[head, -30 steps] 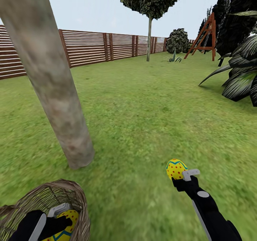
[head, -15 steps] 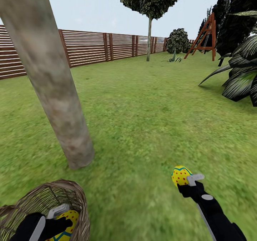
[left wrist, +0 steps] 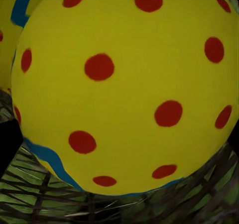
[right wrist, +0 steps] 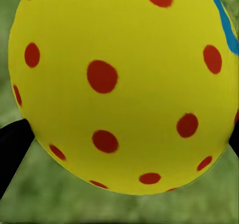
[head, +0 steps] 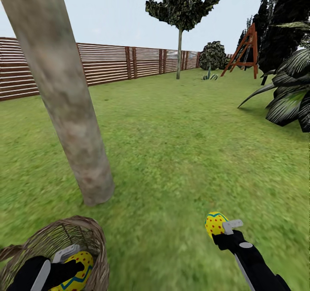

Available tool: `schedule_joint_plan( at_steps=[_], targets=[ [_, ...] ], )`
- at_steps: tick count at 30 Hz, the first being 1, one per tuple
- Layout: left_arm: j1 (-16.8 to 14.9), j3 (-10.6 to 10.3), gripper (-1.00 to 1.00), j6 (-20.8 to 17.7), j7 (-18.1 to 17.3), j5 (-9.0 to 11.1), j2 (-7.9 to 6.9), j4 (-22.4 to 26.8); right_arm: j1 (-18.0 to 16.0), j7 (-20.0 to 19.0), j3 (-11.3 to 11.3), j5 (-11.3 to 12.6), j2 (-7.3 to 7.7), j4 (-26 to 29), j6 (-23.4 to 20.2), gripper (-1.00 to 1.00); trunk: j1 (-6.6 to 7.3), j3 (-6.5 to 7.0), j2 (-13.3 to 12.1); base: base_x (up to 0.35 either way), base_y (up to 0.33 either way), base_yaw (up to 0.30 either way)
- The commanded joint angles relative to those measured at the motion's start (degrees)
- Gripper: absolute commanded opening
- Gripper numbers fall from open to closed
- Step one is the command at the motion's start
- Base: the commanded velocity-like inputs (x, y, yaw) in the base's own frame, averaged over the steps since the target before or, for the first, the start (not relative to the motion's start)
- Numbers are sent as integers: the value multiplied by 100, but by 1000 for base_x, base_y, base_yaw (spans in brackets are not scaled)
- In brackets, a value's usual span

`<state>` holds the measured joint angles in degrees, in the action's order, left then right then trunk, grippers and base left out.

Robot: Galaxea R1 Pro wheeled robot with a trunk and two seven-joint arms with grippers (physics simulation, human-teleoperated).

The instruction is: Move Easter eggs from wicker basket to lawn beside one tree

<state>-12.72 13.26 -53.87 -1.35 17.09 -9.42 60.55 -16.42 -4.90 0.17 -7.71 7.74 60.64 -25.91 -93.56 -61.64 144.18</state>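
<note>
while your left gripper [head: 71, 261] gripped an egg [head: 75, 270] in the wicker basket [head: 92, 239], you lowered the right gripper's [head: 220, 231] clamped egg [head: 214, 223] lawnward, near the tree [head: 82, 153].

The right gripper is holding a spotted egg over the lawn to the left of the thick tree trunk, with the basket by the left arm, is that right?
Not quite: the side is wrong. In the head view the right gripper holds the spotted egg over the lawn to the right of the thick tree trunk, not the left. The basket is by the left arm, as you said.
</note>
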Motion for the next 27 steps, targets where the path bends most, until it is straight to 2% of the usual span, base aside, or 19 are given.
schedule_joint_plan(
  at_steps=[1,9,13,21,25,27],
  targets=[
    [-2,10,-100,-23,-14,-3,6,8,-2,-38,16,-64,4,22,-29,-100,5,18,1,-174,0,0],
    [-2,12,-100,-19,-22,0,26,35,-2,-56,19,-57,55,446,-34,-100,26,195,-10,-170,0,0],
    [-2,91,-100,-18,-31,5,35,114,-2,-38,-5,-49,25,496,-40,-100,36,283,-15,-210,0,0],
    [-2,97,-100,-18,-32,5,53,224,-2,-46,11,-13,-9,634,-64,-100,57,461,-26,-221,0,0],
    [-2,98,-100,-10,-32,5,54,258,-2,-41,56,-18,-9,644,-51,-100,67,549,-31,-132,0,0],
    [-2,113,-100,-7,-32,5,54,373,-2,-38,166,-27,-2,643,-47,-100,72,594,-34,-7,0,0]
  ],
)
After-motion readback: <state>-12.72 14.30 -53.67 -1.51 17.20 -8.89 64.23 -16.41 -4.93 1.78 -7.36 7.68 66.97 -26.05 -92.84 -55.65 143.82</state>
